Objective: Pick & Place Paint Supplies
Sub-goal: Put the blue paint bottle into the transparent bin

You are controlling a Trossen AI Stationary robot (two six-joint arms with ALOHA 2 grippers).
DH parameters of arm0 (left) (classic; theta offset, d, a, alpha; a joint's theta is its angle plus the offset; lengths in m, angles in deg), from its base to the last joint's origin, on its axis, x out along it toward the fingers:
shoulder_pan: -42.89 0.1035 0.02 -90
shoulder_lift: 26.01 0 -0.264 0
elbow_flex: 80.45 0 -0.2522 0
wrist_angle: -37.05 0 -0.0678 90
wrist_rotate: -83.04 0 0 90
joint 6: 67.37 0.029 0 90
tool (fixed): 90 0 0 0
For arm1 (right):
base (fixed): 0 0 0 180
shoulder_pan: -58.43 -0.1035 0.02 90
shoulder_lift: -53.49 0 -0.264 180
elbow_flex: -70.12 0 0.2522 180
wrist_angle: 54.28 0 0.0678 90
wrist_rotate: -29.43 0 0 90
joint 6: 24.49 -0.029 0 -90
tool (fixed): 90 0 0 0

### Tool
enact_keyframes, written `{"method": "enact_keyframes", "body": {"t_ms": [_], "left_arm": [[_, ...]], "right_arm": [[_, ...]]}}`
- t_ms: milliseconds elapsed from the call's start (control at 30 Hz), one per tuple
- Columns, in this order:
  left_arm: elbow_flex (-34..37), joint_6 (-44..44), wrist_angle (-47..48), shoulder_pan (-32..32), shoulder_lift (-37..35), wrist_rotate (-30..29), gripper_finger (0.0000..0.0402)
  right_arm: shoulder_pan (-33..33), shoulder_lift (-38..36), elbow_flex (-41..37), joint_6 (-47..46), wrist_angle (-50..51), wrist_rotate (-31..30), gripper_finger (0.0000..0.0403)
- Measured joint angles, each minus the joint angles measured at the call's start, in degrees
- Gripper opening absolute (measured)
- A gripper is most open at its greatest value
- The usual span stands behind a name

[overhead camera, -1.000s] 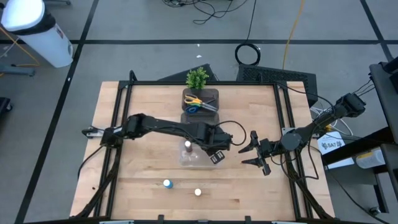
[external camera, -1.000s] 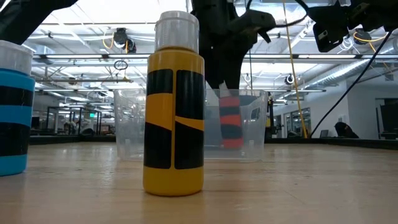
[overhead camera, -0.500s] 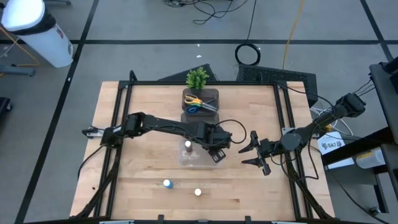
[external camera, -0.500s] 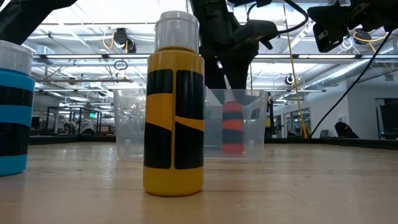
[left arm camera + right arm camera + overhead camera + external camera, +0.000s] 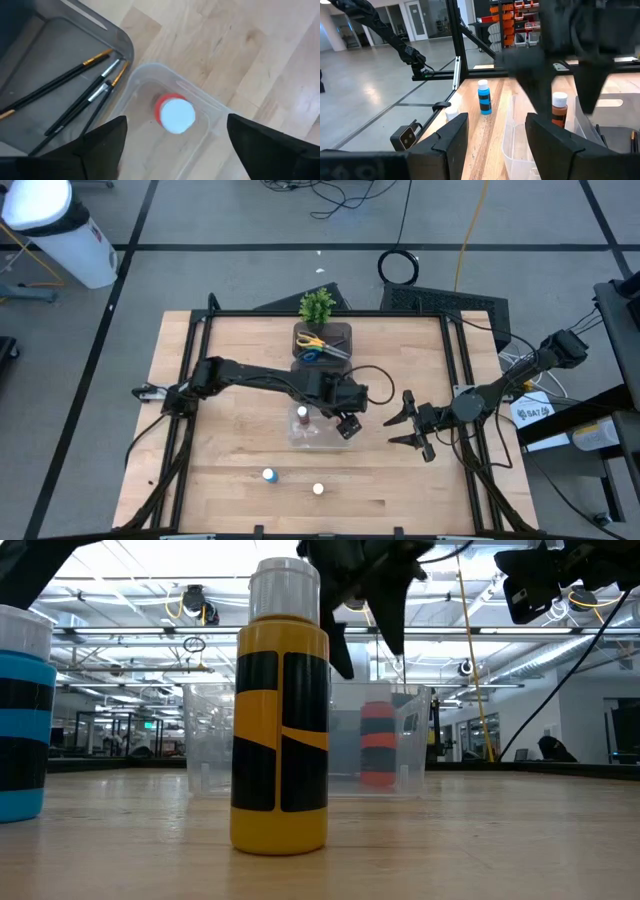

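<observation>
Low view showed the left gripper (image 5: 362,610) hanging just above the clear bin (image 5: 200,740) with its jaws spread and nothing between them, and the red bottle (image 5: 377,745) standing upright inside on the bin's floor. From the left wrist, that bottle's pale cap (image 5: 176,115) sat between the two dark fingers (image 5: 102,145), and thin paintbrushes (image 5: 75,97) lay in the dark bin (image 5: 30,55) alongside. Two bottles remained on the bare table near its front edge: the blue bottle (image 5: 268,475) and the yellow bottle (image 5: 318,489), a little apart. The right gripper (image 5: 412,425) waited beside the clear bin, jaws parted and holding nothing. These bottles looked small, light and rigid, with smooth plastic sides that could slip; being narrow and upright, they would probably tip easily. A grip across the body just under the cap seemed safest.
</observation>
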Motion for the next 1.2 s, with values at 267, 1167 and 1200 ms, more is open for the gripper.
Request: {"method": "enact_keyframes", "body": {"t_ms": [267, 1167, 1200], "left_arm": [[0.0, -2.4, 7.2, -2.7, -7.9, -0.3, 0.0362], [1.5, -49.1, 27.4, -33.9, -6.0, -9.5, 0.0363], [2.2, -49.2, 27.3, -33.9, -6.1, -9.5, 0.0363]], "right_arm": [[0.0, 0.0, 0.0, 0.0, 0.0, 0.0, 0.0183], [0.0, 0.0, 0.0, -1.0, -0.5, 0.0, 0.0183], [0.0, 0.0, 0.0, -1.4, -0.5, 0.0, 0.0183]]}}
